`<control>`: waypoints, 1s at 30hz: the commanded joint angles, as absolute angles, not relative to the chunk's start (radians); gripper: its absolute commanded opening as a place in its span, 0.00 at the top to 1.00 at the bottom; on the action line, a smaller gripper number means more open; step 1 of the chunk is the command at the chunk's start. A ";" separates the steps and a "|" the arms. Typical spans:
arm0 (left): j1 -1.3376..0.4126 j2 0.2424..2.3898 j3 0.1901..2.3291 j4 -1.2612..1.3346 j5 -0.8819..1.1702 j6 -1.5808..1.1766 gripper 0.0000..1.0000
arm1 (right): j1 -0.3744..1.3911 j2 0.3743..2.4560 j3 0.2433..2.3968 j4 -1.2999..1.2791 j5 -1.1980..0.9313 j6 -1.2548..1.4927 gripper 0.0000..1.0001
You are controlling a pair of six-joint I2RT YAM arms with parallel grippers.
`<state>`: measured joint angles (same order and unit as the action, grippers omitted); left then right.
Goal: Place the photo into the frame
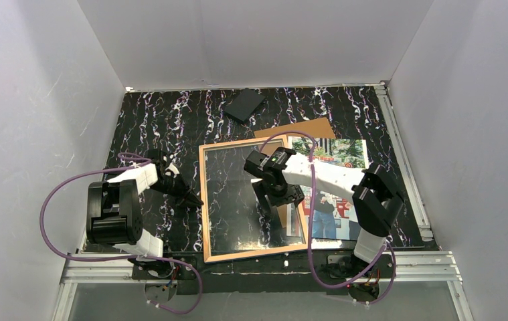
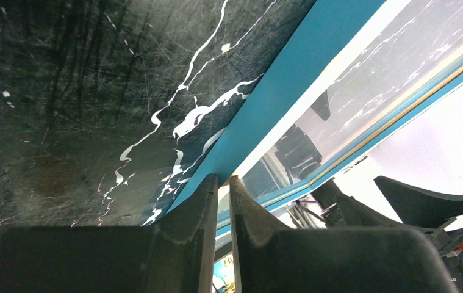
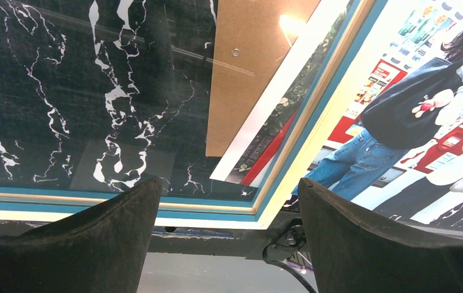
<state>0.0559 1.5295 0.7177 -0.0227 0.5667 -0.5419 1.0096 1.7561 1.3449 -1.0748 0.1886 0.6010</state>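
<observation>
**Frame flat on the surface, photo beside it**

The frame [image 1: 251, 254] lies tan side up in the middle of the black marbled surface [image 1: 164, 120]. The photo [image 1: 324, 217] lies face up at the frame's right side, its left strip showing through the glass. A brown board [image 1: 304, 127] pokes out behind them, and a small black slab [image 1: 244, 105] sits near the back wall.

The left tool [image 1: 194, 198] is at the frame's left edge, clenched to a thin slit. The blue edge runs right up to that slit, but I cannot tell whether it is pinched. The right tool [image 1: 279, 200] hangs over the frame's right side, released and spread wide, grasping nothing.
</observation>
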 commanded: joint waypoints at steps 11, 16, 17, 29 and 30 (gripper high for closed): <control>0.045 1.481 0.744 -0.187 0.508 -0.523 0.83 | 0.786 1.544 1.102 -0.882 0.034 0.570 0.08; 0.046 1.405 0.771 -0.214 0.518 -0.522 0.55 | 0.649 1.494 1.017 -0.805 -0.063 0.523 0.09; 0.045 1.393 0.777 -0.220 0.520 -0.521 0.49 | 0.628 1.493 1.010 -0.793 -0.078 0.516 0.09; 0.044 1.282 0.801 -0.239 0.552 -0.528 0.24 | 0.463 1.613 0.998 -0.655 -0.237 0.457 0.30; 0.045 1.283 0.798 -0.240 0.552 -0.528 0.24 | 0.458 1.627 1.002 -0.651 -0.237 0.453 0.32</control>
<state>0.0463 1.2945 0.7849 -0.1207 0.5175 -0.5350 0.4854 1.5753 0.9909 -0.7097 -0.1772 0.4862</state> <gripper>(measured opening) 0.762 0.707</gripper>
